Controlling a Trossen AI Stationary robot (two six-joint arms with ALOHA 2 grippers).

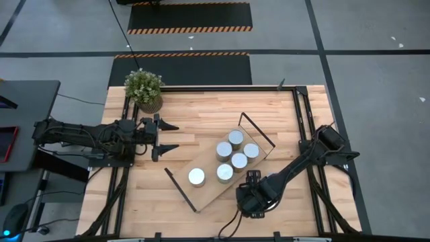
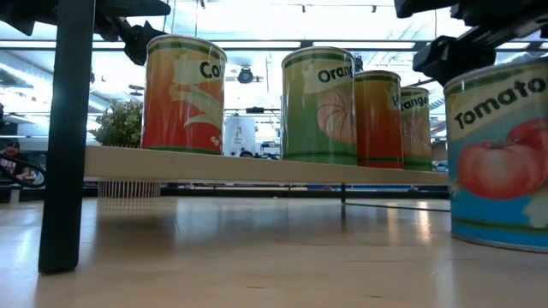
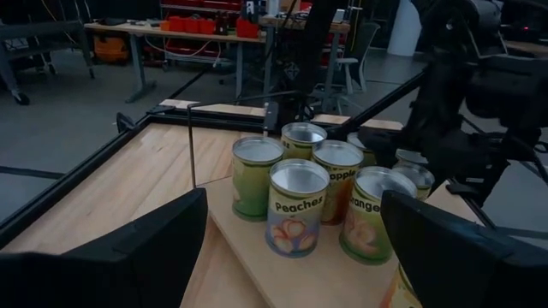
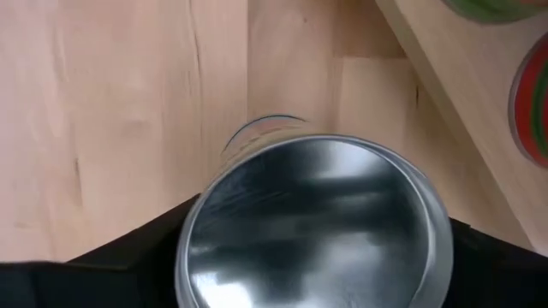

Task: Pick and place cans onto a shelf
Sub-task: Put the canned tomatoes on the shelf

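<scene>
High view: pale butcher-block wooden tabletop on grey floor; light-wood shelf holds six silver-topped cans. Right gripper grips a tomato-labelled can, label visible only low. Left gripper open.

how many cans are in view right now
7. Six silver-topped cylindrical tin cans stand on the light-wood shelf: five clustered, one apart. One stands on the tabletop under the right end effector. Others may be hidden.
</scene>
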